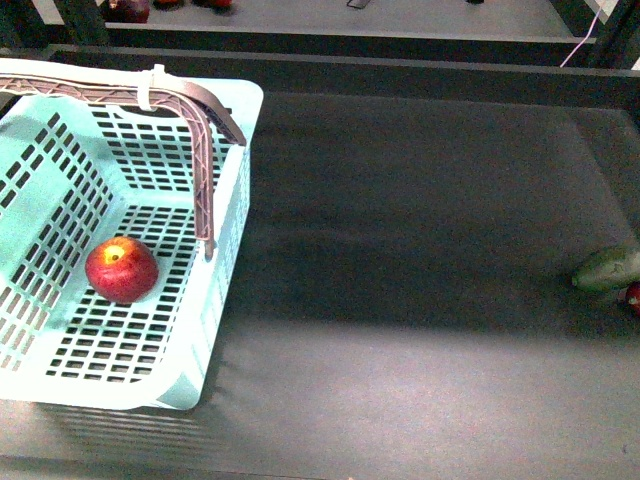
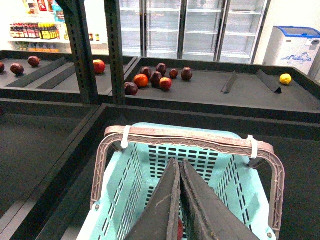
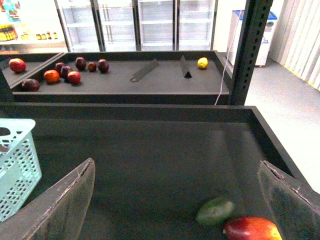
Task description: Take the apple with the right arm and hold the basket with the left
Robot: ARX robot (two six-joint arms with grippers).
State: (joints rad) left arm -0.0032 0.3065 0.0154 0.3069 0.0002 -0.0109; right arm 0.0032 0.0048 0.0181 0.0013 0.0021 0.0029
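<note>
The basket [image 1: 232,190] sits on the left side of the dark bench [image 1: 420,250]. It is light blue-green with lots of little slots in its walls and floor. Its brown handle [image 1: 205,130] stands up over the far end, and a white tie [image 1: 152,88] is wrapped around the handle.

An apple [image 1: 121,269] lies inside the basket, on the floor of it, near the left wall. It is red with a yellow patch on top and it looks shiny.

Far over on the right edge of the bench there is a green fruit [image 1: 608,268]. A bit of something red [image 1: 633,297] is touching it, just beside it. In the right wrist view this is a red and yellow fruit [image 3: 252,228] lying right next to the green one [image 3: 215,211].

The left claw [image 2: 179,200] hangs over the basket [image 2: 130,185]. Its two dark fingers are pressed together, with only a thin line between them, and nothing is pinched there. A tiny bit of red shows low down between them.

The right claw [image 3: 180,200] is spread wide apart. It holds nothing. The two fruits lie on the bench between its fingers, closer to one of them.

Behind the bench there is another shelf with more red and dark fruit [image 2: 156,77] and one yellow fruit [image 2: 285,78] on it.
</note>
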